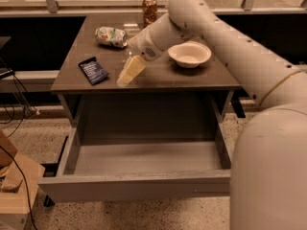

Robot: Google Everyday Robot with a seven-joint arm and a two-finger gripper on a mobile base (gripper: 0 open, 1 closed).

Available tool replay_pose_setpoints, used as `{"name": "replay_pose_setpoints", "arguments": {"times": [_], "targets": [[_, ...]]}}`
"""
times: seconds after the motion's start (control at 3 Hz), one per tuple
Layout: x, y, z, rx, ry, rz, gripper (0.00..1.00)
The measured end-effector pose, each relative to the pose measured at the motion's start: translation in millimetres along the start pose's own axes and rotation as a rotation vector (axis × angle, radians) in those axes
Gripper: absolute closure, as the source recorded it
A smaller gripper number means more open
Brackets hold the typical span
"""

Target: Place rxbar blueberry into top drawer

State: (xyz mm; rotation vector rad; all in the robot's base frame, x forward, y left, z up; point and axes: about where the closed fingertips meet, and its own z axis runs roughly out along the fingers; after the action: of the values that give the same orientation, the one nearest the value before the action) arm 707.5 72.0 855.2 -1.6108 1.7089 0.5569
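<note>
The rxbar blueberry (93,70), a flat dark navy bar with pale print, lies on the left part of the grey-brown cabinet top (201,78). My gripper (127,74) hangs over the cabinet top just right of the bar, not touching it, with its cream fingers pointing down and left. The top drawer (139,188) is pulled fully open below the cabinet top and its grey inside holds nothing.
A dented silvery-green can (111,36) lies at the back left of the top. An upright orange can (149,10) stands at the back. A white bowl (189,54) sits to the right. My arm crosses from the right. Cardboard boxes (14,186) stand on the floor at left.
</note>
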Motion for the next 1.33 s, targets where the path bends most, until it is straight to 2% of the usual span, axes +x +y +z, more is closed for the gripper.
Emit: {"name": "replay_pose_setpoints", "arguments": {"times": [0.33,1.0,1.33], "targets": [[-26,-6,29,-0.052,-0.059,-0.049,0.0],[-62,0,77,-0.17,-0.115,-0.124,0.0],[-61,3,101,-0.233,-0.133,-0.109,0.03]]}}
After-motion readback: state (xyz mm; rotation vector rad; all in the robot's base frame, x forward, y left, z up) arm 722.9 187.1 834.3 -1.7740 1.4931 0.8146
